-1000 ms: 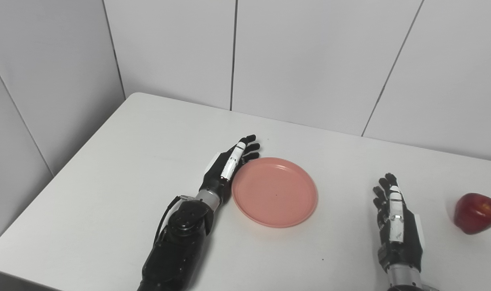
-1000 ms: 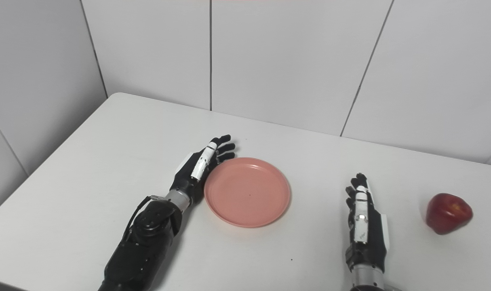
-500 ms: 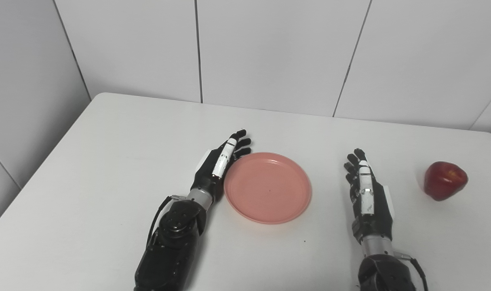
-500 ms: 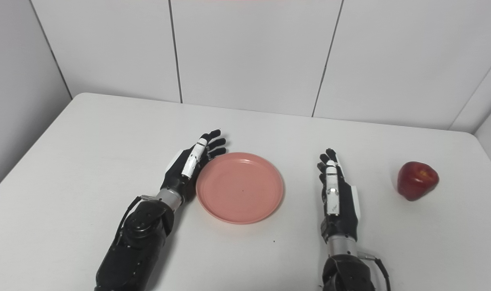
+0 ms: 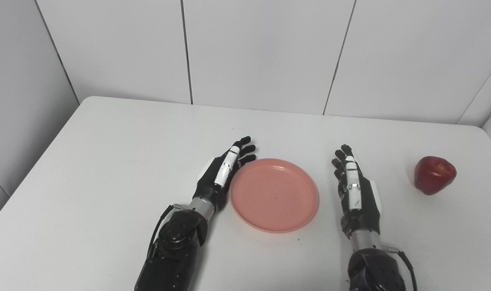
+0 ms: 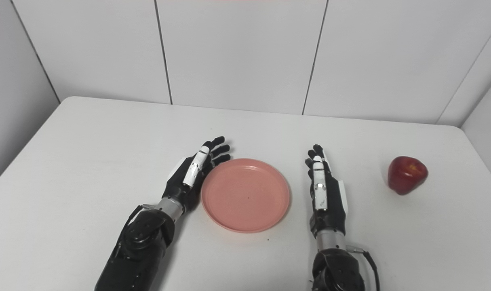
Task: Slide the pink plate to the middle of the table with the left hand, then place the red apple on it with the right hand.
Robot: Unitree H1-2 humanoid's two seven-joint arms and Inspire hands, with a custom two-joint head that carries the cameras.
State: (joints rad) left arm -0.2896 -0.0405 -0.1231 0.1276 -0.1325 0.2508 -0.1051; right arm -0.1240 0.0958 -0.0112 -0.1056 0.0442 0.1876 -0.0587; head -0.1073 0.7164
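Nearest us, our two dark forearms enter from the bottom edge of the frame and lie low over the white desk (image 5: 108, 161). Our left hand (image 5: 222, 174) sits just left of centre, set on edge with its fingers straight and spread apart, holding nothing; its inner side rests against the left rim of the pink plate (image 5: 274, 195). Our right hand (image 5: 355, 190) lies right of centre, likewise on edge, fingers extended and side by side, empty, just beside the plate's right rim but apart from it.

The plate lies flat in the lower middle of the frame, between our hands. It is round, shallow and salmon pink, with a raised rim and a tiny dark speck near its centre.

Farther out, at the right of the frame, the red apple (image 5: 435, 175) stands alone on the desk, well apart from our right hand. It is glossy dark red with a yellowish patch near the top.
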